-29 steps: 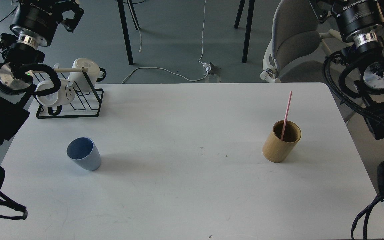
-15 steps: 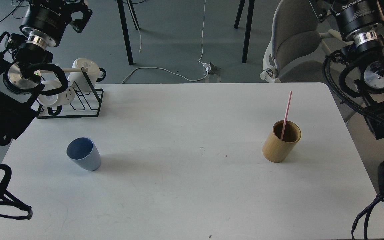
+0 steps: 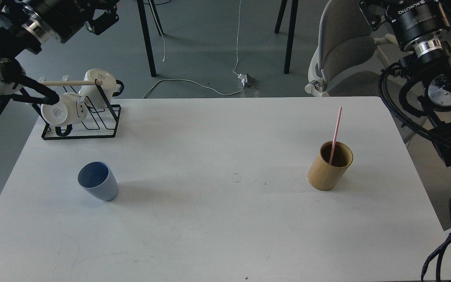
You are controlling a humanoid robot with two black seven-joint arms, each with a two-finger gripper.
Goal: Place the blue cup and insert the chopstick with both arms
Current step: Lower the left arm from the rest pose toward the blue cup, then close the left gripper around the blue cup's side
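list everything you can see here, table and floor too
blue cup: 1, pale blue, upright, table's left side
chopstick: 1, pink, leaning in the bamboo holder
bamboo holder: 1, tan, table's right side
mug rack: 1, black wire with wooden rod, far left corner
white mugs: 2, on the rack
table: 1, white
office chair: 1, grey, beyond the table's right
cable with plug: 1, white, on the floor
left gripper: 1, black, top left, above the floor
right gripper: 1, black, top right edge, mostly cropped

Matt blue cup (image 3: 97,181), wooden holder (image 3: 330,166), smooth white table (image 3: 210,219)
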